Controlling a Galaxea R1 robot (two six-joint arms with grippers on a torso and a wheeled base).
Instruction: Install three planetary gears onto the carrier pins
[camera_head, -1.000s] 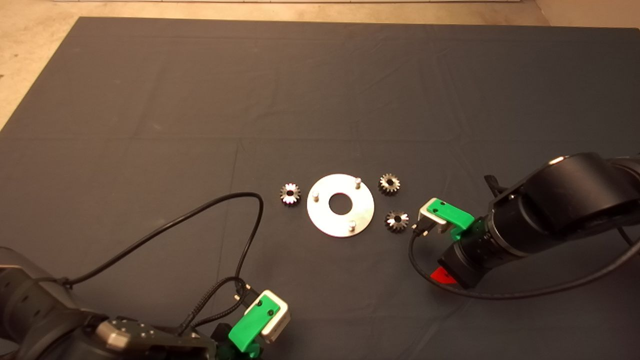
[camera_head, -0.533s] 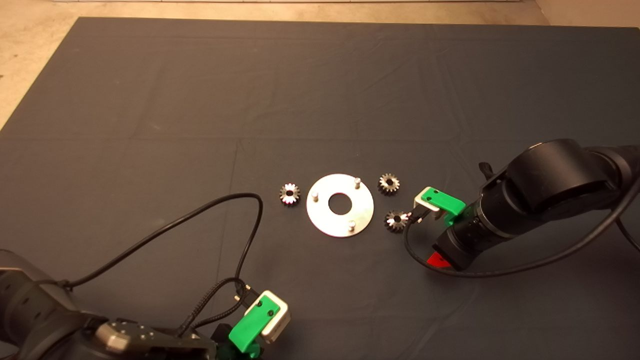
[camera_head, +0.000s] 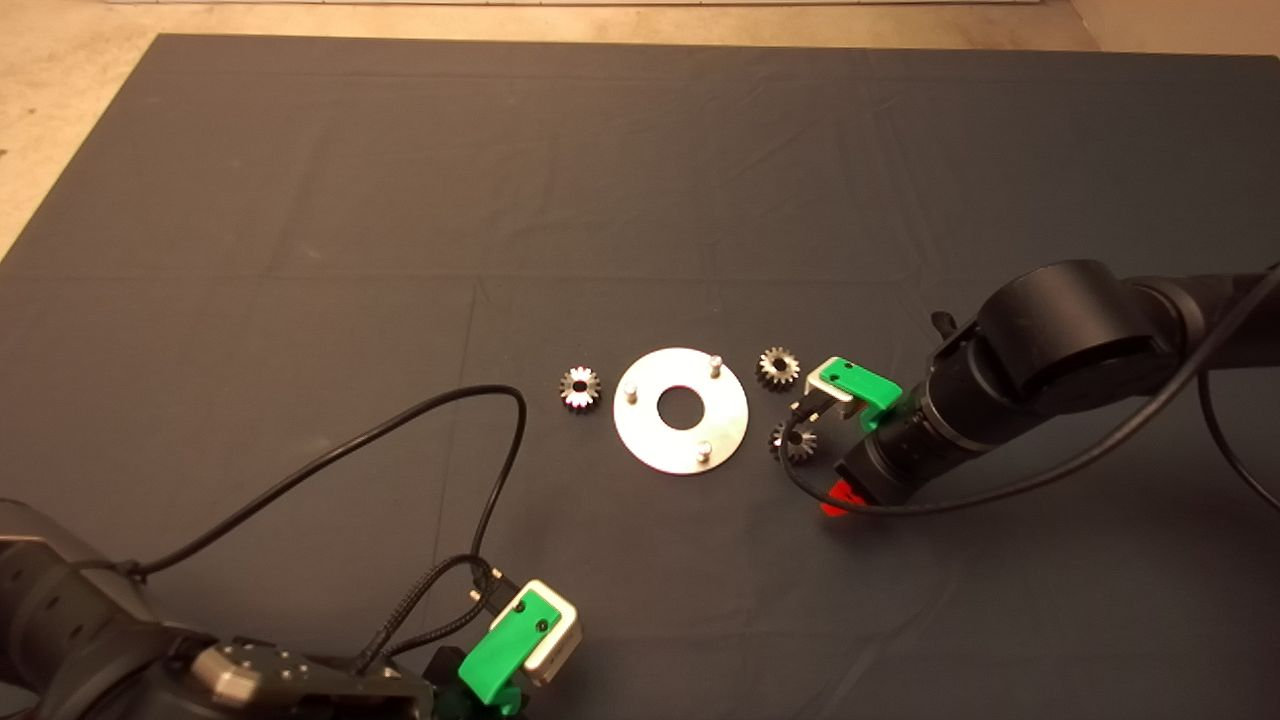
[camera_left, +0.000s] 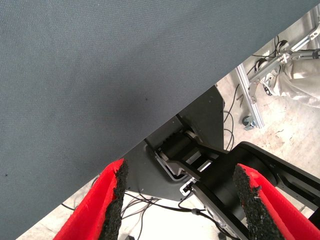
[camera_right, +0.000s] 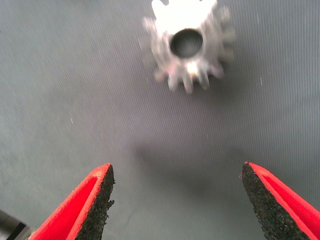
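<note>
While the big dark grey mat (camera_head: 400, 200) takes up pretty much the whole table, the right black arm (camera_head: 1060, 350) reaches in from the right edge, angled down and toward the middle, with its green right gripper (camera_head: 832, 500) low over the mat just beside the lower right gear. From the right wrist view the two red fingers (camera_right: 92, 200) with black pads are spread wide, holding nothing, and that small shiny dark-steel toothed gear (camera_right: 187, 47) sits on the mat ahead of them, not between them. The left black arm (camera_head: 100, 640) is parked at the lower left corner, its left gripper (camera_left: 177, 200) also spread wide and empty, hanging over the mat's edge with the floor and some cables showing past it. The flat round silver disc (camera_head: 681, 410) with a central hole lies mid-mat, its three short silvery pins (camera_head: 715, 364) all bare. The three planetary gears (camera_head: 579, 387) lie flat on the mat around it: one just left of the disc, two just right, one of those partly hidden by the right gripper's cable.
</note>
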